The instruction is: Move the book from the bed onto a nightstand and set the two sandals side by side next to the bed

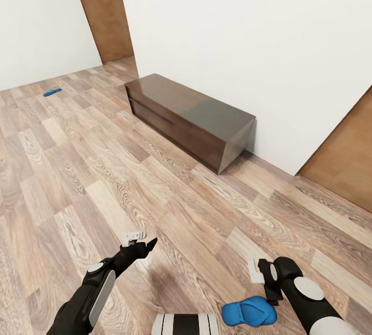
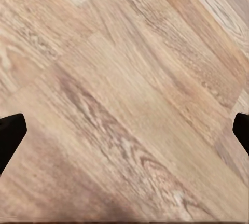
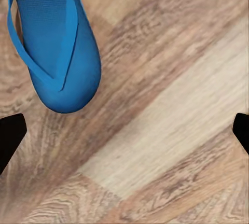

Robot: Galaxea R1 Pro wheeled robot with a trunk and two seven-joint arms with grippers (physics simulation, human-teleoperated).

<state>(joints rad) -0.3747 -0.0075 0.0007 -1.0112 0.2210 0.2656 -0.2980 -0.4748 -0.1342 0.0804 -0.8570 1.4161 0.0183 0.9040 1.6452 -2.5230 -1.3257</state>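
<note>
The robot stands on the wood plank floor (image 1: 103,180) of the bedroom, facing a white wall (image 1: 248,35) with brown doors at either end of it. A long, low dark brown cabinet (image 1: 188,118) with a glossy top sits against that wall, well ahead of both arms. One blue sandal (image 1: 249,311) lies flat on the floor just beside the right gripper (image 1: 262,277), close to the robot's base, and it touches neither finger; from the right wrist camera the same sandal (image 3: 54,42) shows strap side up, off to one side of the spread fingertips (image 3: 10,136). That gripper is released, fingers wide apart, holding nothing. The second sandal (image 1: 52,92) lies far off across the room near the left wall, well apart from the first. The left gripper (image 1: 140,242) hangs low over bare planks, and its wrist camera shows its dark fingertips (image 2: 9,133) at opposite edges, likewise released with nothing between them
</note>
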